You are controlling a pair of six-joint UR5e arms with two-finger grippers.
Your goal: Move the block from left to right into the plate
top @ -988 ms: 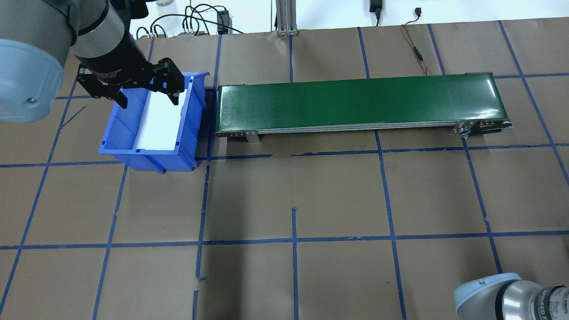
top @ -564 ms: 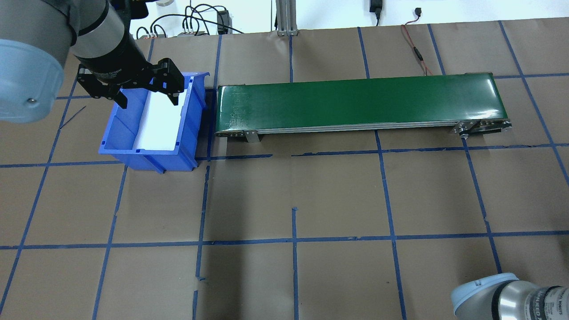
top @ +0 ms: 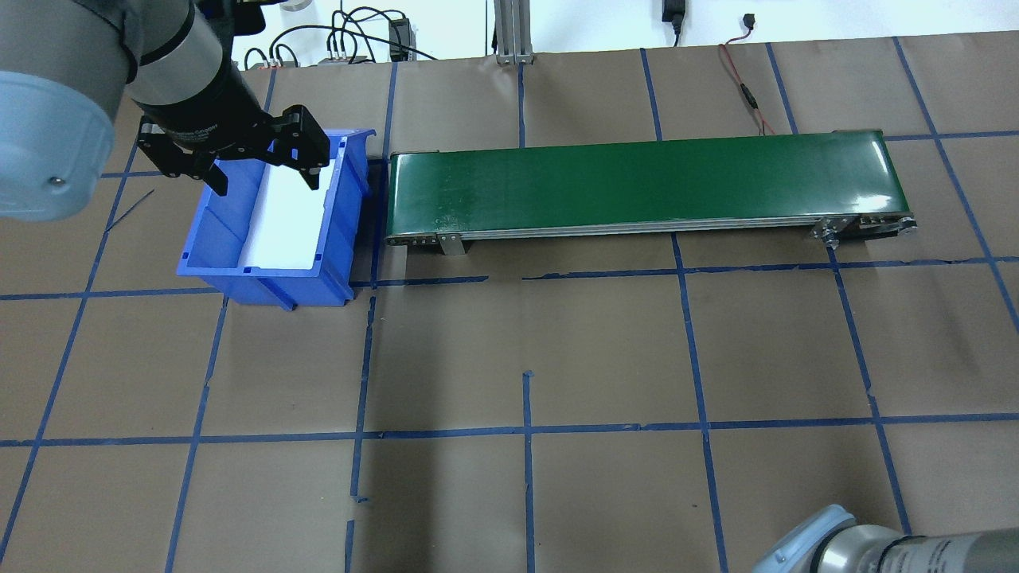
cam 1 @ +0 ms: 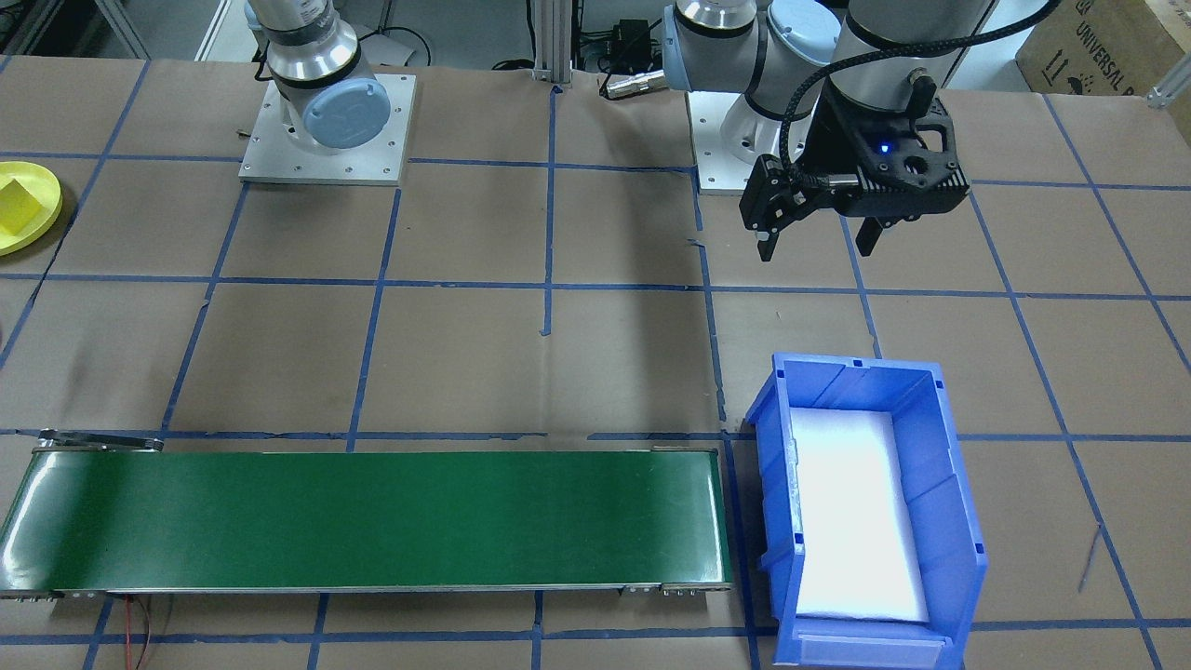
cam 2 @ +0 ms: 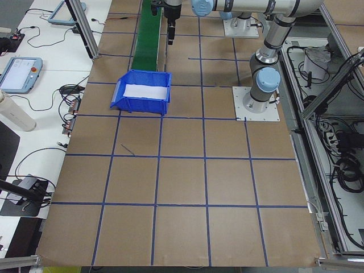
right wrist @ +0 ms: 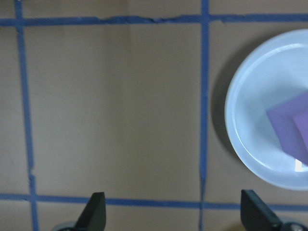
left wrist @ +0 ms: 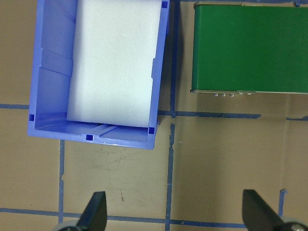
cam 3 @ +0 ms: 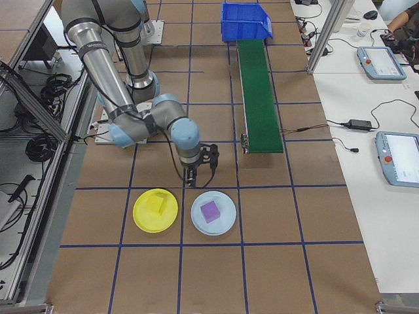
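Yellow block (cam 3: pixel 154 206) already sits in plate (cam 3: pixel 155 210), beside pale blue plate. Right gripper (cam 3: pixel 200 171) wide open, empty, hovers just beyond both plates, nearer arm. Left gripper (cam 1: pixel 819 244) open, empty, far off by blue bin (cam 1: pixel 949 502).

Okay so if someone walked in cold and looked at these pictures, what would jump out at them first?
Probably the long green conveyor belt across the far side of the table, with the blue bin at its end on the robot's left and the open left end effector hovering beside it. Next, at the table's other end, the yellow plate holding a yellow block, beside a pale blue plate with a purple block.
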